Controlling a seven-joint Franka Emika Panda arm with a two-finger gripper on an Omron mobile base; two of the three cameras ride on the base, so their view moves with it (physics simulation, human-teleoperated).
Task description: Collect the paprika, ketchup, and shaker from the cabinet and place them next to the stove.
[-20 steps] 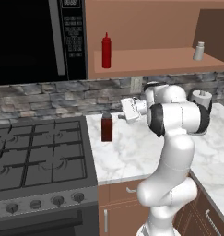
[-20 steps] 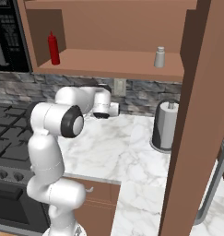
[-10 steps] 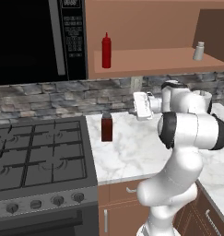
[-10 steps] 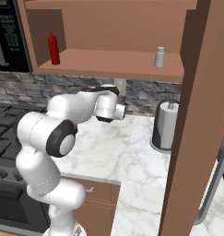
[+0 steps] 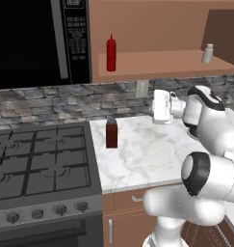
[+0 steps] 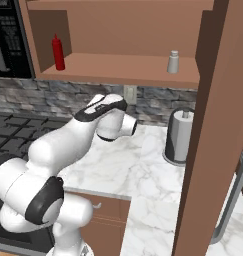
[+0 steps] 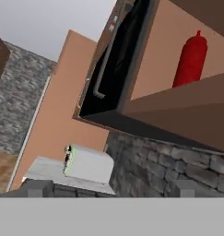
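the paprika jar [image 5: 111,134] stands upright on the marble counter [image 5: 142,159], near the counter's left edge and just beside the stove [image 5: 41,166], towards the stone back wall. the ketchup bottle [image 5: 111,53] stands upright on the cabinet [image 6: 118,67] shelf, near the shelf's left end and close to the black microwave [image 5: 39,41]; in the right base view the ketchup bottle [image 6: 57,52] sits in the shelf's front left corner, and in the hand view the ketchup bottle [image 7: 191,59] rises above the shelf's front edge. the shaker [image 5: 207,53] stands upright at the far right end of the same shelf, well apart from the ketchup; the right base view shows the shaker [image 6: 173,62] near the front edge of the shelf. the gripper [image 5: 159,106] hangs over the counter below the shelf, between the paprika and the right end of the counter, its fingers [image 7: 37,188] spread wide with nothing between them. in the hand view the microwave [image 7: 115,60] lies beside the shelf, and a pale toaster [image 7: 88,163] sits on a far counter. a paper towel roll [image 6: 179,135] stands upright on the counter near the right-hand cabinet wall.
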